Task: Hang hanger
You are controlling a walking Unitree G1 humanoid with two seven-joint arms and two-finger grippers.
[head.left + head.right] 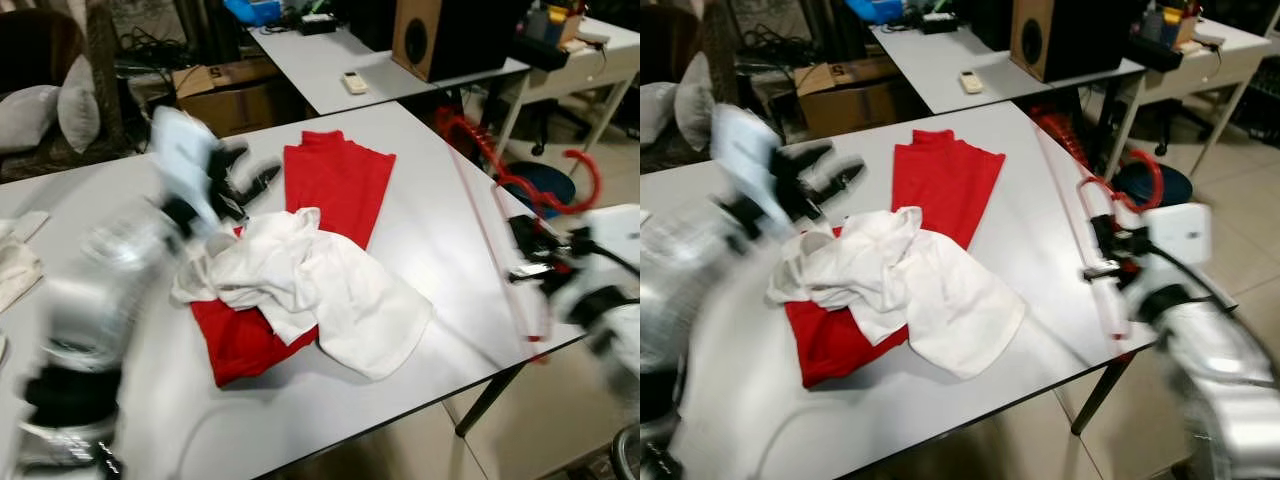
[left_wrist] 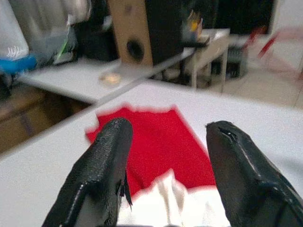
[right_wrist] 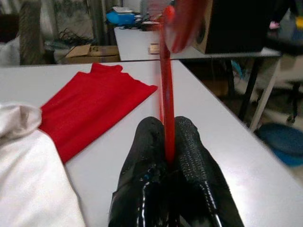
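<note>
The red hanger (image 3: 166, 80) was held in the right gripper (image 3: 167, 142), whose two fingers were pressed together on one of its thin bars, at the right edge of the table (image 1: 430, 240). In the right wrist view the bar ran straight out from the fingertips, in line with the fingers, so the long axis continued the gripper's own. In the head views, blurred by motion, the hanger's hook (image 1: 580, 170) curved beyond the table's right edge, above the floor, with the long bar slanting along that edge. No rail or hook to receive it could be made out in these pictures, so the target could not be placed. The right arm was plainly the one concerned, the hanger being already in its grip. The left gripper (image 2: 165, 142) hovered at the left side of the clothes, well apart from the hanger, its fingers spread wide and empty. Below it lay a white garment (image 1: 310, 285) heaped on a red garment (image 1: 335, 180), both near the table's middle. In my judgement the garments were not yet on the hanger, and the coming move depends on which way the hook faces.
</note>
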